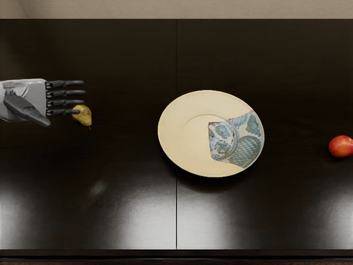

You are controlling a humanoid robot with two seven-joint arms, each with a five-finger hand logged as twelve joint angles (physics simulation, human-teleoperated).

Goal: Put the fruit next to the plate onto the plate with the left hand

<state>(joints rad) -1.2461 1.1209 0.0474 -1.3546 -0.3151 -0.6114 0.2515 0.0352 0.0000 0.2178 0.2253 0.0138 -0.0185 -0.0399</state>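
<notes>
Nearest the viewer, the dark, glossy table (pixel 110 210) shows pale smears of reflected light to left and right of a thin seam (pixel 176 221) that runs from the near edge to the far edge through the middle of the scene. Farther in, at the centre and straddling that seam, lies the round cream plate (pixel 176 121), flat on the table; its right near part carries a blue-and-white patterned patch (pixel 237 138), and nothing rests on it. At about the same depth, against the right edge of the scene and well apart from the plate, a red fruit (pixel 341 146) sits on the table. A little farther back and far to the left lies a small yellow-brown pear (pixel 83 115), on the table surface, well apart from the plate's left rim. Just left of the pear, the left hand (pixel 33 99) enters from the left edge with a pale grey palm. Its four dark fingers (pixel 66 94) are stretched out straight and parallel, stacked one above another and pointing right toward the pear, while the thumb (pixel 27 109) slants down to the right below the palm. The hand grips nothing: the lowest fingertip reaches the pear's upper left side, though whether it touches cannot be told. Farthest back, beyond the table's far edge, runs a beige strip of wall (pixel 187 8).
</notes>
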